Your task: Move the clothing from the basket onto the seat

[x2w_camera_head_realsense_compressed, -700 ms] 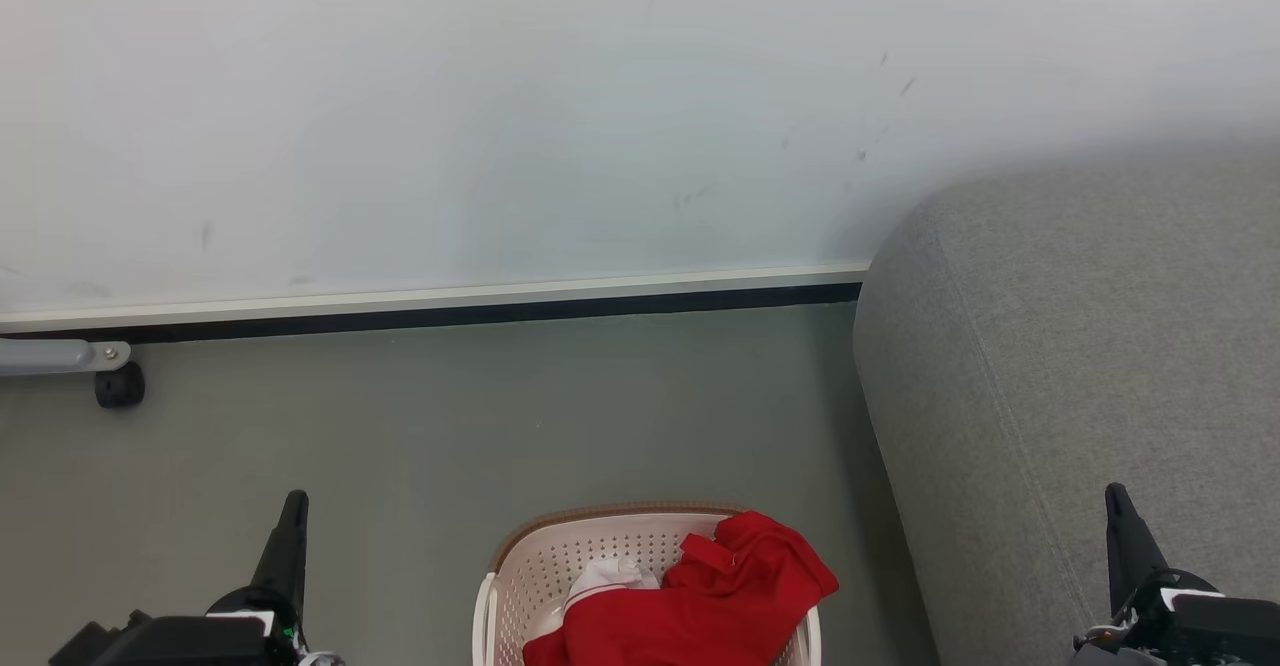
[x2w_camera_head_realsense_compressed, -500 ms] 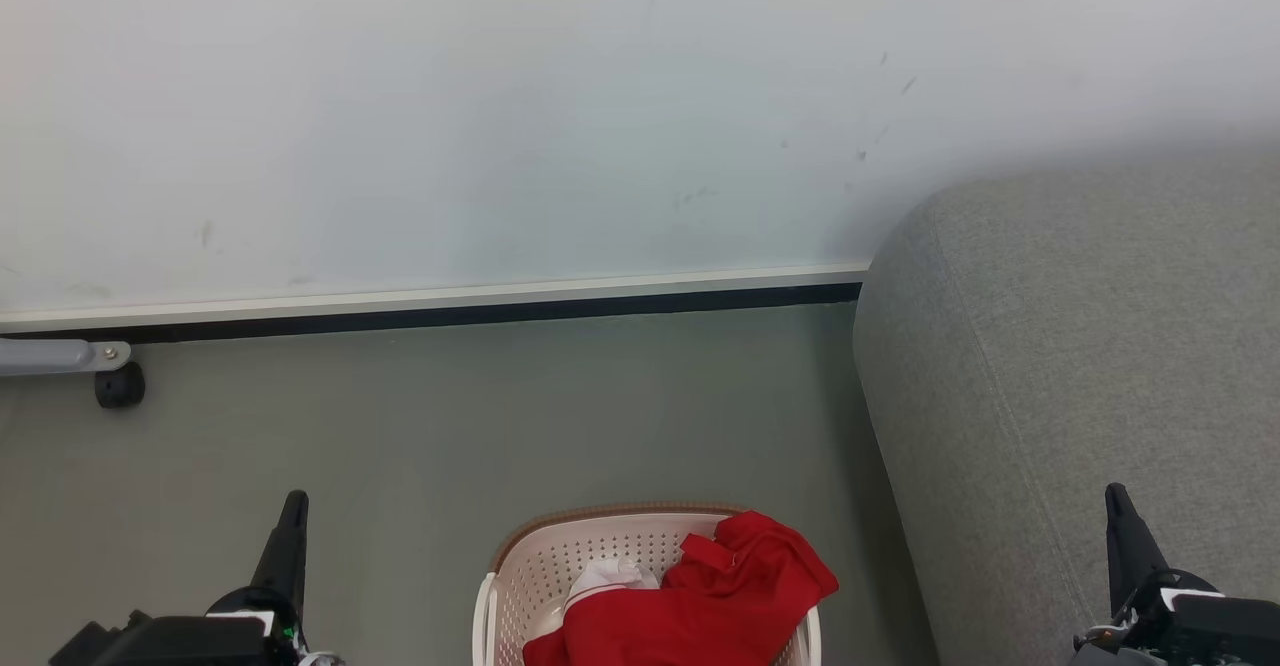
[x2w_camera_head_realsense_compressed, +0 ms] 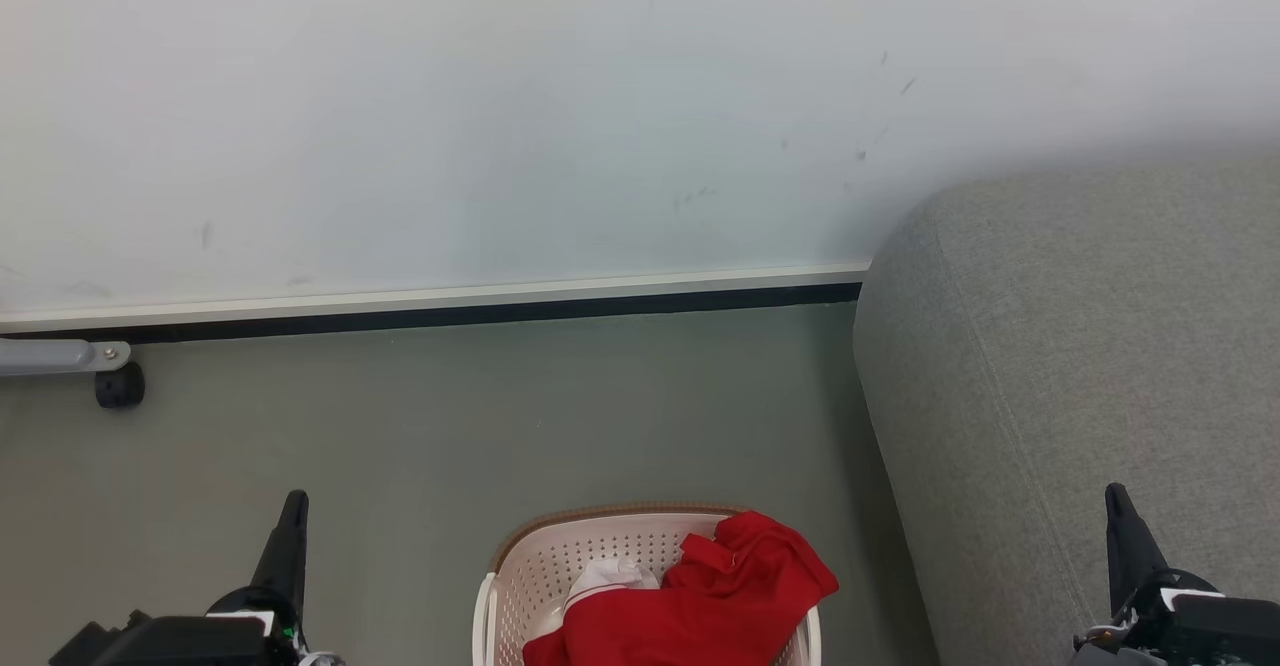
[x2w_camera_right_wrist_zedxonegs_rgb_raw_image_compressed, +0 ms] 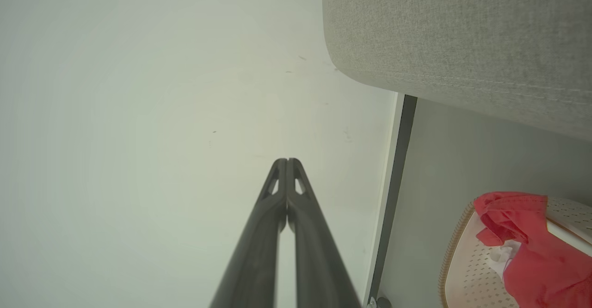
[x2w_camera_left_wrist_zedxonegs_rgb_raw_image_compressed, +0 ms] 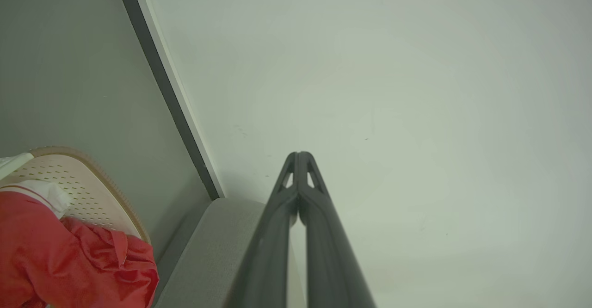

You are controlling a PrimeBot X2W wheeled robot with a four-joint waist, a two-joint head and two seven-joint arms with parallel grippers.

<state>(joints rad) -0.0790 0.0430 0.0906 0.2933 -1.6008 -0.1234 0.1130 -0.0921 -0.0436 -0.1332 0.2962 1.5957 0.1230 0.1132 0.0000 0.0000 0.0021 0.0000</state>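
A pale wall (x2w_camera_head_realsense_compressed: pixel 500 96) is seen across the far side, and a dark baseboard (x2w_camera_head_realsense_compressed: pixel 430 318) marks where it meets the grey-green floor (x2w_camera_head_realsense_compressed: pixel 450 416). The right of the scene is taken up by the grey sofa (x2w_camera_head_realsense_compressed: pixel 1100 346), whose rounded end is set against the wall. No red fabric is seen on the part shown, so the task is judged not yet begun. The basket (x2w_camera_head_realsense_compressed: pixel 590 544) is placed on the floor at the near middle, just left of the sofa, presumably so that only a short carry to the right is needed. In it the red clothing (x2w_camera_head_realsense_compressed: pixel 700 606) is heaped toward the right, with one fold draped over the rim nearest the sofa and a white piece (x2w_camera_head_realsense_compressed: pixel 610 576) tucked at its left. The far-left part of the perforated wall is left bare, and the number of garments cannot be told. The left gripper (x2w_camera_head_realsense_compressed: pixel 295 502) is held at the near left and the right gripper (x2w_camera_head_realsense_compressed: pixel 1115 494) at the near right, seen against the sofa. Each is well apart from the basket and pointed toward the wall. In the wrist views both pairs of fingers are pressed together with nothing between them, which is read as a rest pose before reaching. A small black wheel (x2w_camera_head_realsense_compressed: pixel 119 386) is seen at the far left.
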